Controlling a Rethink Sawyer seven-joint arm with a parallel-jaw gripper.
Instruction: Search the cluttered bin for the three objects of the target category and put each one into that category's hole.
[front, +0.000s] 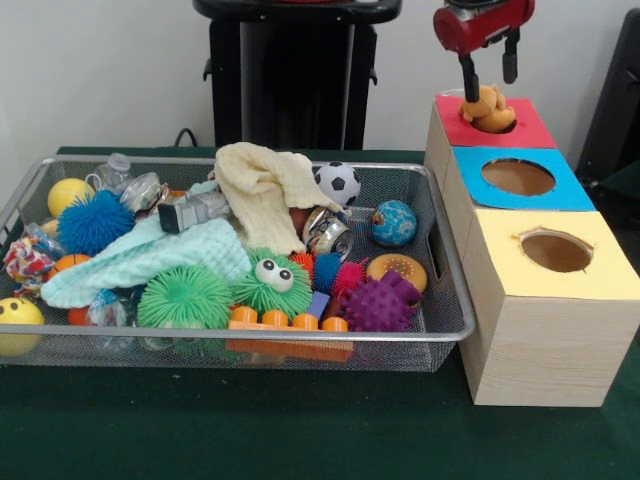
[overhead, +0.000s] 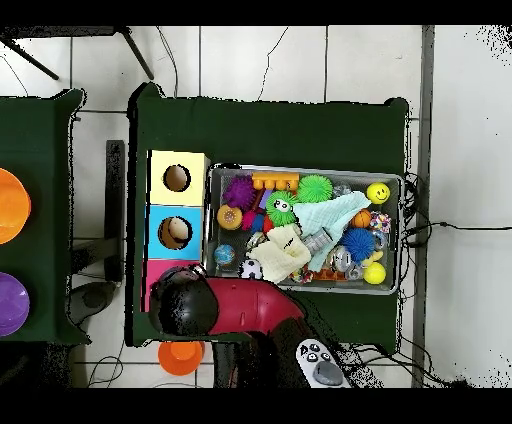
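1. Progress check from my end: the gripper (front: 490, 72) is parked right over the red-topped hole (front: 497, 125) at the far end of the wooden box (front: 540, 340), and a tan-brown plush animal (front: 488, 108) is sitting in the mouth of that hole — partly in, not dropped through yet as far as I can see.
2. Claw state: the two dark fingers hang spread apart above the plush, one just over its head and the other off to the side, not pinching anything. So I'd call it open with the toy let go, or about to be.
3. The plush looks soft and rounded, orangey-tan, slumped against the far rim of the hole. My guess is it may need a nudge if it hangs up there.
4. What's left: hard to say. I can't spot a tiger or a duck anywhere in the wire bin (front: 445, 325) — could be buried under the cream cloth (front: 262, 185) or the mint towel (front: 150, 258), or already sorted. I can't tell which.
5. The bin is still packed with non-targets: green spiky ball (front: 184, 296), green googly-eyed fuzzball (front: 272, 283), purple spiky ball (front: 384, 303), little soccer ball (front: 338, 182), blue spiky ball (front: 90, 222).
6. In the overhead view the arm (overhead: 235, 305) covers the red end of the box, so no help there — blue and yellow holes show clear of it.
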